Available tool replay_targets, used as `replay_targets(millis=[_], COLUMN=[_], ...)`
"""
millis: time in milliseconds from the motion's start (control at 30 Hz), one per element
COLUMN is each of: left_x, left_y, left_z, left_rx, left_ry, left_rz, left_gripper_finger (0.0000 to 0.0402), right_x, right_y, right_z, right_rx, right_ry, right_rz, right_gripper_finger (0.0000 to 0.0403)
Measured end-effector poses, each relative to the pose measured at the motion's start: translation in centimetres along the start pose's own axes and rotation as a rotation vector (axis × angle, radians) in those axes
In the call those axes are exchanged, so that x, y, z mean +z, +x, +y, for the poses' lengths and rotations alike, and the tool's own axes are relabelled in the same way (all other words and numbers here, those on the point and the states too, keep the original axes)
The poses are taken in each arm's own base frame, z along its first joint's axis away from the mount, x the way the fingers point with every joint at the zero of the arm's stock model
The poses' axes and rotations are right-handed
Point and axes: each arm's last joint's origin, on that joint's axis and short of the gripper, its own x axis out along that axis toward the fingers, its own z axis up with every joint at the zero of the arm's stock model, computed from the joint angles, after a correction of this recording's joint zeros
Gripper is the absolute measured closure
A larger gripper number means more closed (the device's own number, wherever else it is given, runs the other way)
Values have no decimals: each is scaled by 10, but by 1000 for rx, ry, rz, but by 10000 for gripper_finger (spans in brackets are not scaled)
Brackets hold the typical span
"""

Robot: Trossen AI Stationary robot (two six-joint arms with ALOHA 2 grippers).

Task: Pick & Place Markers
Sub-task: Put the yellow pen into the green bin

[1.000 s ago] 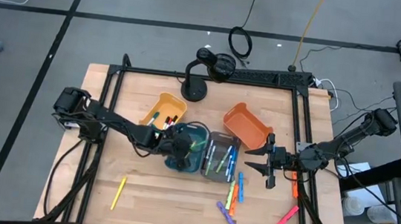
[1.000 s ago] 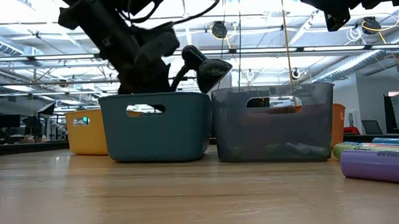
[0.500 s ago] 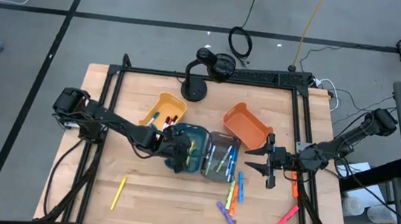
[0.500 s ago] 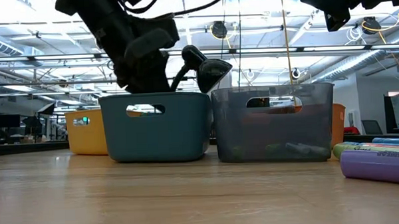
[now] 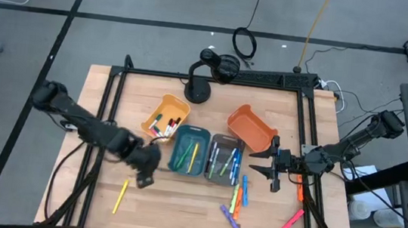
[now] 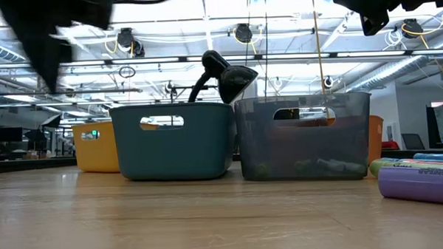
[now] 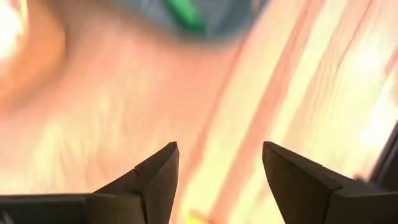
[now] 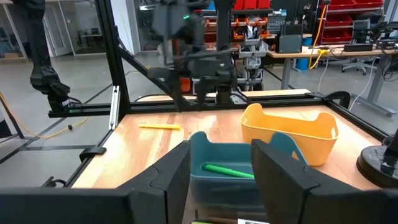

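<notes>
surface (image 5: 148, 214): wooden, framed by black rails; bins clustered mid-surface, loose markers toward the near edge.
left arm (image 5: 81, 122): reaches in from the left side; left end effector (image 5: 144, 174) sits over bare wood just left of the teal bin, fingers spread wide, nothing between them. Judged: empty and pointed toward the lone yellow marker.
right arm (image 5: 353, 141): waits at the right side; right end effector (image 5: 272, 172) hovers beside the grey bin, fingers apart, holding nothing.
teal bin (image 5: 190, 150): holds a green and a yellow marker.
grey bin (image 5: 224, 158): touching the teal bin, several markers inside; likely side by side so drops are short.
yellow bin (image 5: 164, 117): tilted, a few markers in it.
orange bin (image 5: 251, 128): behind the grey bin, contents not clear.
loose markers (image 5: 237, 201): blue, orange, purple, pink ones lie on the surface right of centre, near the right arm.
yellow marker (image 5: 120, 195): alone at left, near the left end effector.
view differences: high view alone shows both arms and the marker layout; low view shows bin walls and a purple marker (image 6: 419, 183) up close, not bin contents; left wrist view confirms the open gap but is blurred; right wrist view shows the green marker (image 8: 227, 170) inside the teal bin.
</notes>
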Motion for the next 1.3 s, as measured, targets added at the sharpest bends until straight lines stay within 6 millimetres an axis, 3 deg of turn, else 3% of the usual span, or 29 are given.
replay_targets(millis=[100,300,433,633,933,1300], left_x=[-27,-73,-92,-106,-128,-140], left_y=[-1,17,33,47,65,89], left_z=[-12,-34,-39,-36,-37,-37], left_rx=[40,150,226,253,155,219], left_ry=[-105,-484,-525,-636,-811,-839], left_rz=[58,98,197,246,31,112], left_gripper_finger=[167,167,167,167,167,167], right_x=[0,0,1,4,15,16], right_y=[0,0,0,0,-1,-1], right_z=[0,0,0,0,1,1], right_rx=[0,0,0,4,8,7], right_ry=[3,11,14,11,-53,-67], right_rz=[0,0,-5,-35,-135,-148], right_gripper_finger=[248,248,248,248,248,248])
